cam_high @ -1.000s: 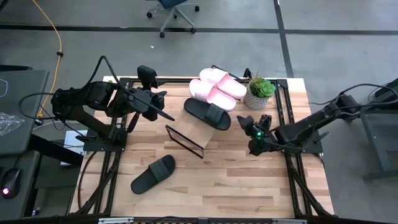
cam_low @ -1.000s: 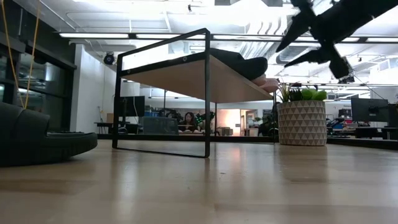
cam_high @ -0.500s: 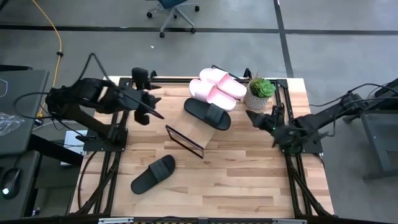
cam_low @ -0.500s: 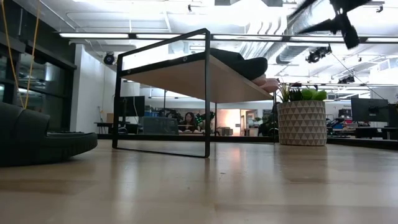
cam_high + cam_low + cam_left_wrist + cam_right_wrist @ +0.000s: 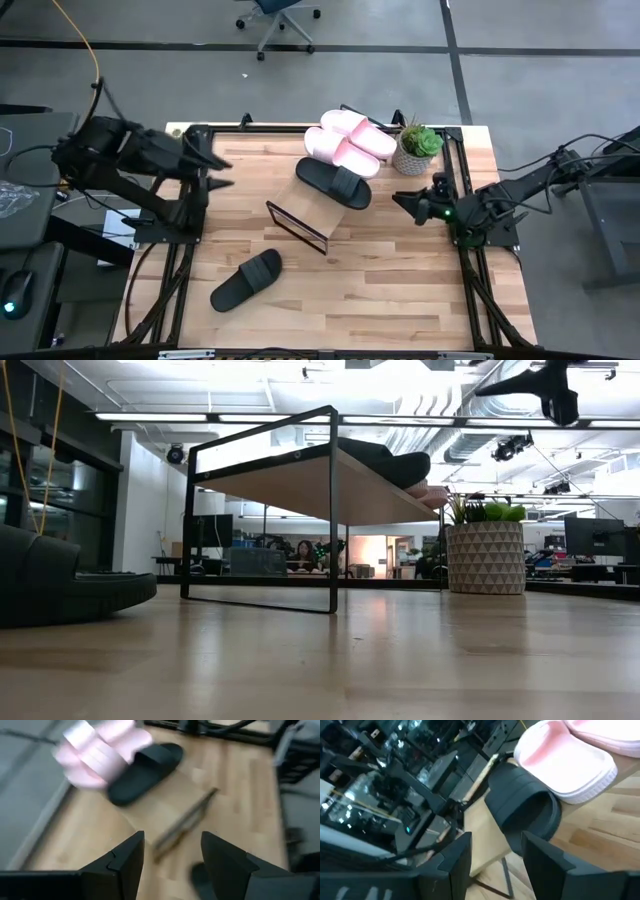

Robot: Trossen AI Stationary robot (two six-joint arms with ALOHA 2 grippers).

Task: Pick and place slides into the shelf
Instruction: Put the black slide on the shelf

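Both arms are drawn back toward the table's sides since the earlier frame; left gripper (image 5: 212,172) and right gripper (image 5: 408,204) are spread, empty. One black slide (image 5: 246,280) is left below the shelf (image 5: 305,210); slipping is risked on the slant.

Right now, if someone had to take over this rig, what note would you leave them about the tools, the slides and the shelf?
Left tool: open, empty, at the table's left edge.
Right tool: open, empty, at the right side, near the potted plant.
Shelf: mid-table, slanted.
Done: one black slide lies on the shelf's upper end. The two pink slides sit just behind it; whether they rest on the shelf or the table I cannot tell.
Left: the other black slide is on the table in front of the shelf, untouched; it needs picking up and placing on the free lower part.
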